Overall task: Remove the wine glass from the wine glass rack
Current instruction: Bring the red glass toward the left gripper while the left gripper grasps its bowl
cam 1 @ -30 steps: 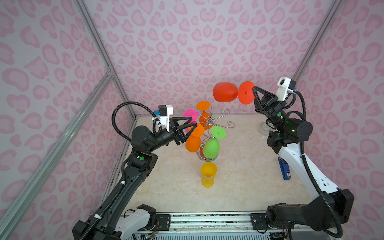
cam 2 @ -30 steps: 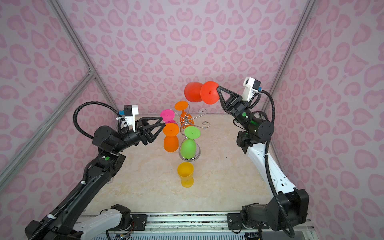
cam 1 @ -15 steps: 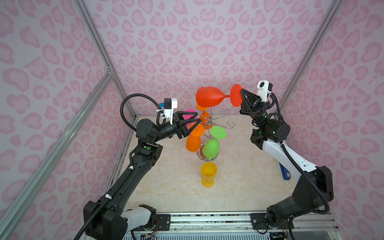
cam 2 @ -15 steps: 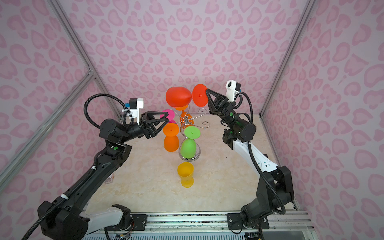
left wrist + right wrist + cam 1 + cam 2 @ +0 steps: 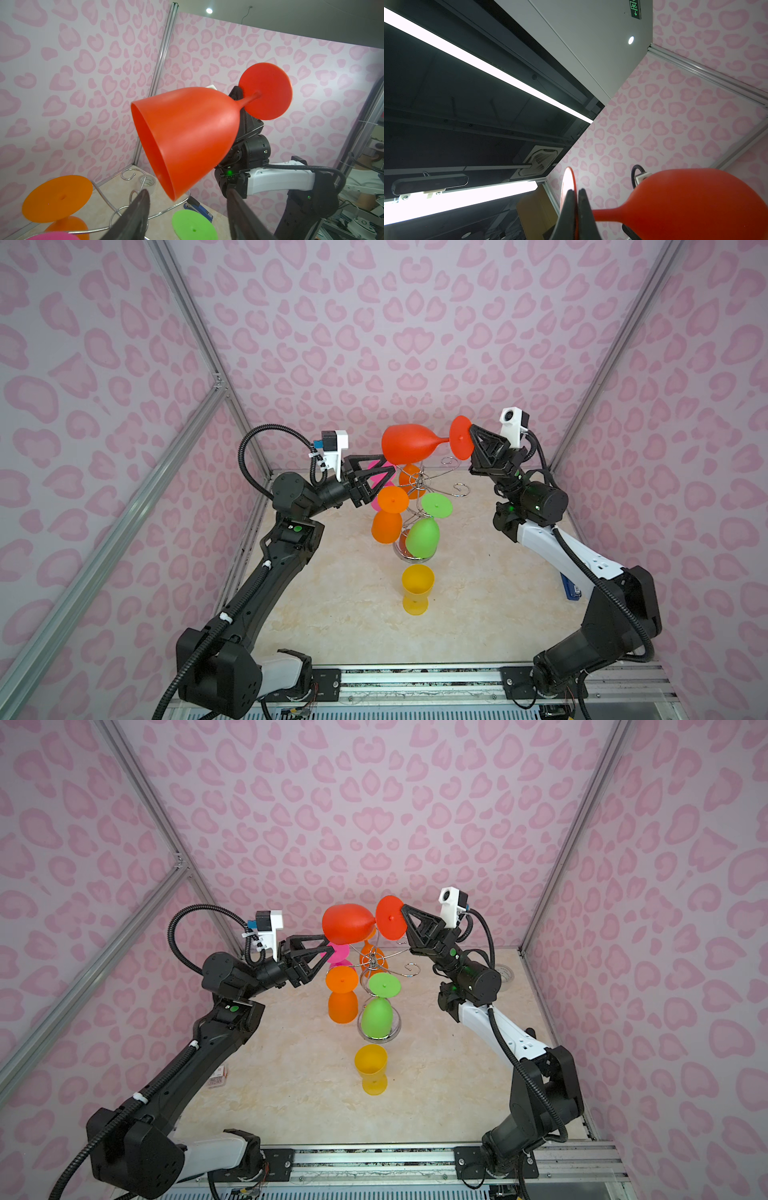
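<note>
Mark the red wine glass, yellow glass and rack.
red wine glass [image 5: 409, 443]: in a top view, its bowl.
yellow glass [image 5: 417, 592]: in a top view, its cup.
wine glass rack [image 5: 374, 960]: in a top view, its central hub.

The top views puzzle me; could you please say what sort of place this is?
Probably a robot test booth inside a lab or office: pink heart-print walls on aluminium framing surround the tabletop, two arms sit on a front rail, and the right wrist view shows a strip light and exit sign.
</note>
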